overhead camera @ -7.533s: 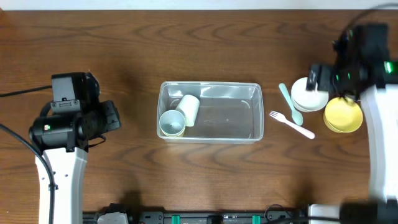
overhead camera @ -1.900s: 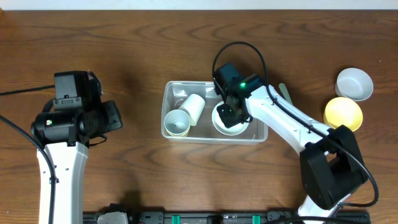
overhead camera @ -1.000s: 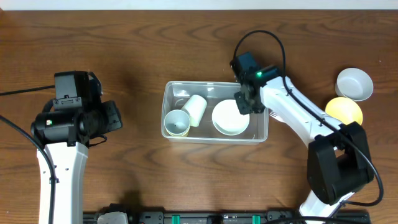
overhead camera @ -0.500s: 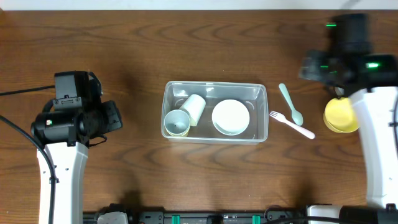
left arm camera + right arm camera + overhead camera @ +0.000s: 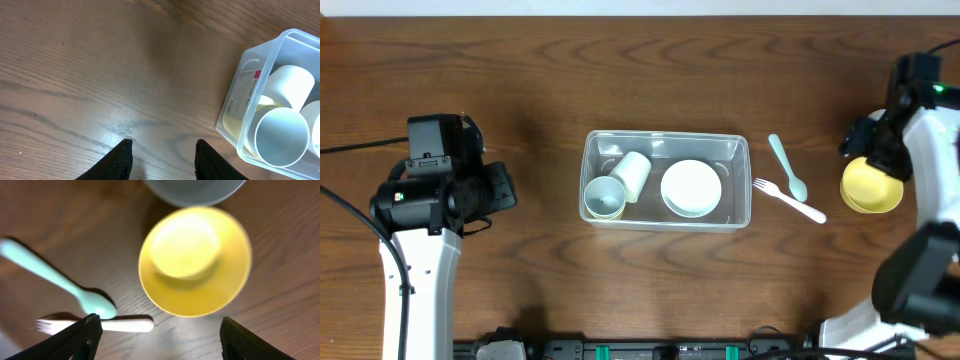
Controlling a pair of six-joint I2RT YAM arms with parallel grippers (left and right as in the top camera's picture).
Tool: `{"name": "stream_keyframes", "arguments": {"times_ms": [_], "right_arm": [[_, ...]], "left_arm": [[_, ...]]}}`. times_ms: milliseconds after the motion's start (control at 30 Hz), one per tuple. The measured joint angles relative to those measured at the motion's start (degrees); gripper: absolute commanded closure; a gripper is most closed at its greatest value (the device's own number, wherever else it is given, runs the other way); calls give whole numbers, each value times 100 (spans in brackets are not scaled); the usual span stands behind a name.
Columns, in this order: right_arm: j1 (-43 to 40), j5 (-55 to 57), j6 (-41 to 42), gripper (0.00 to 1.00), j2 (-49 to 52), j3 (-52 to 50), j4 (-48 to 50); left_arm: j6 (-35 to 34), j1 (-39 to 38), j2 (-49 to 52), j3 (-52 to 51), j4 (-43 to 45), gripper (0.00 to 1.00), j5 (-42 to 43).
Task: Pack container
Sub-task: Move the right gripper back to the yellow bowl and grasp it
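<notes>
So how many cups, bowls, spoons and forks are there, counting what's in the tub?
Cups: 3 (upright cup, yellow cup it is nested in, tipped cup)
Bowls: 3 (white bowl in the container, yellow bowl, pale bowl beside it)
Spoons: 1 (teal spoon)
Forks: 1 (white fork)
Total: 8
</notes>
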Motion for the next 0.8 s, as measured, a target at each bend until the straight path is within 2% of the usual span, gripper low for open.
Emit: {"name": "stream_keyframes", "arguments": {"times_ms": [200, 333, 400, 533, 700, 733, 800], "right_arm": [[0, -15, -24, 25, 761, -11, 17], [0, -111, -55, 31, 1080, -11, 17], [0, -170, -81, 41, 1200, -15, 17], [0, -258, -127, 68, 1309, -15, 17], [0, -282, -162, 94, 1333, -15, 15], [0, -291, -173, 99, 1333, -15, 17], [0, -278, -153, 99, 1333, -15, 0]], "left_arm": [[0, 2, 0, 0, 0, 58, 0], [2, 0, 0, 0, 0, 58, 0], [2, 0, 0, 0, 0, 58, 2], [0, 0, 0, 0, -15, 58, 0], [0, 0, 0, 0, -20, 58, 0], [2, 2, 0, 0, -20, 59, 0], [0, 0, 0, 0, -20, 59, 0]]}}
